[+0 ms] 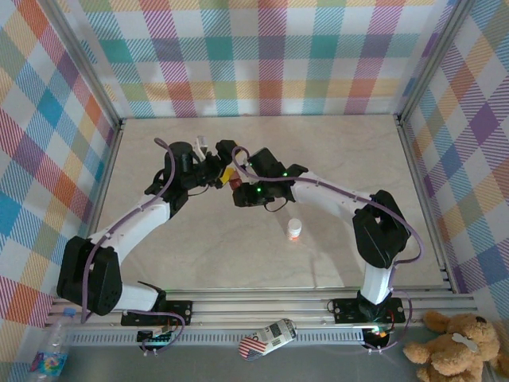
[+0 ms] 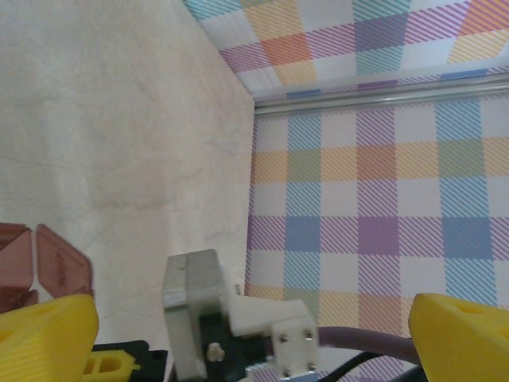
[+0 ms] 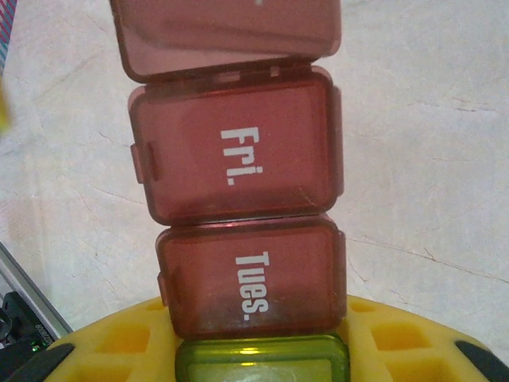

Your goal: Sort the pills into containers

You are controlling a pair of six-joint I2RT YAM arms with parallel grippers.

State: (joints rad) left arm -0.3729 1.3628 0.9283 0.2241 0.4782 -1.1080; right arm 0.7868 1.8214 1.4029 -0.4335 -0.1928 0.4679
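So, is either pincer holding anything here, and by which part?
The right pincer grips the containers at their green end; the left pincer is open, holding nothing.

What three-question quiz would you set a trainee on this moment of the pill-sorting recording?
1. True or false: the left claw is open.
2. In the right wrist view, which day labels can be read on the two closed dark red lids of the containers? A) Mon. and Wed. B) Fri. and Tues. C) Sat. and Sun.
3. Fill in the blank: the end compartment, which sits between the fingers of the right claw, is coloured ____.

Key: 1 true; 2 B; 3 green.
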